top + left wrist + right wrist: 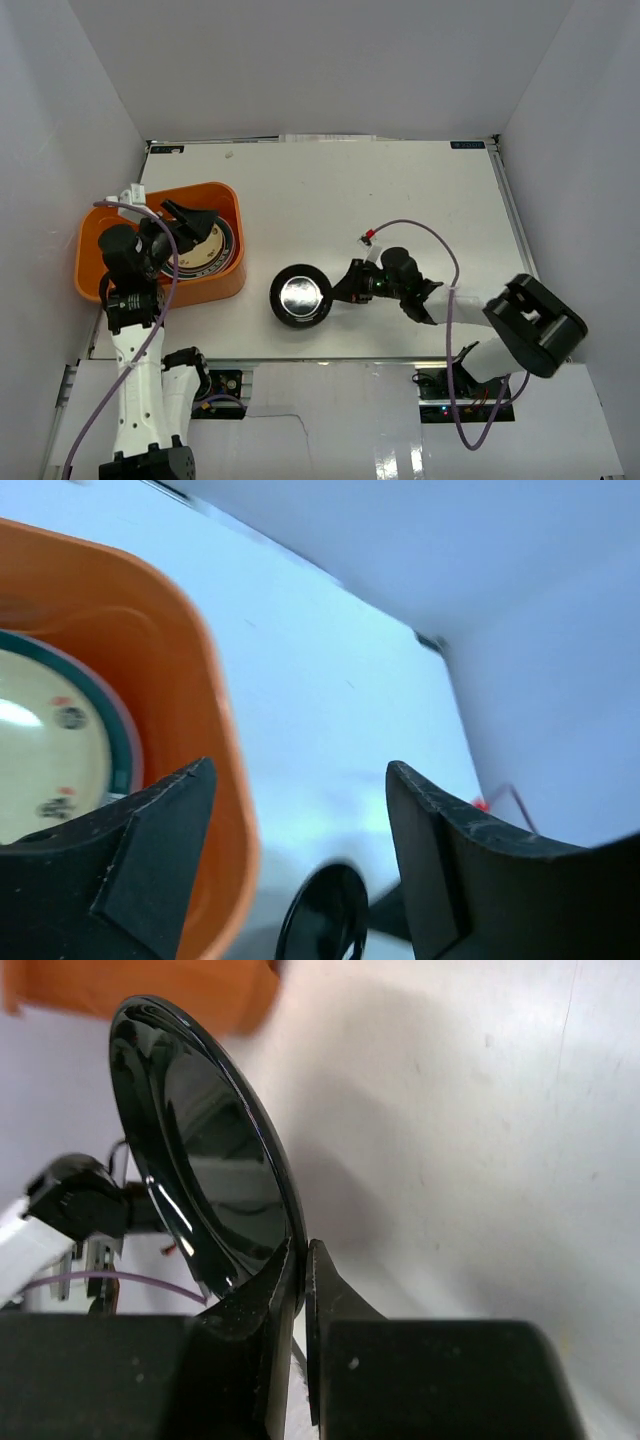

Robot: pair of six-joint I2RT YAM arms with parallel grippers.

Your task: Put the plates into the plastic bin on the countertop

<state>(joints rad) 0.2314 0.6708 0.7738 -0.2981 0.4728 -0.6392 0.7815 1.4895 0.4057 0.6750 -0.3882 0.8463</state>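
Observation:
A glossy black plate (301, 294) is held just above the white countertop (400, 190), right of the orange plastic bin (108, 222). My right gripper (341, 285) is shut on its right rim; the right wrist view shows the plate (200, 1150) on edge with its rim pinched between the fingertips (300, 1260). The bin holds stacked plates, a cream one (40, 745) with a dark plate's rim (118, 742) under it. My left gripper (196, 224) is open and empty over the bin's right side (215, 740). The black plate also shows in the left wrist view (325, 920).
White walls enclose the countertop on three sides. A purple cable (430, 240) loops over the right arm. The bin sits near the left wall.

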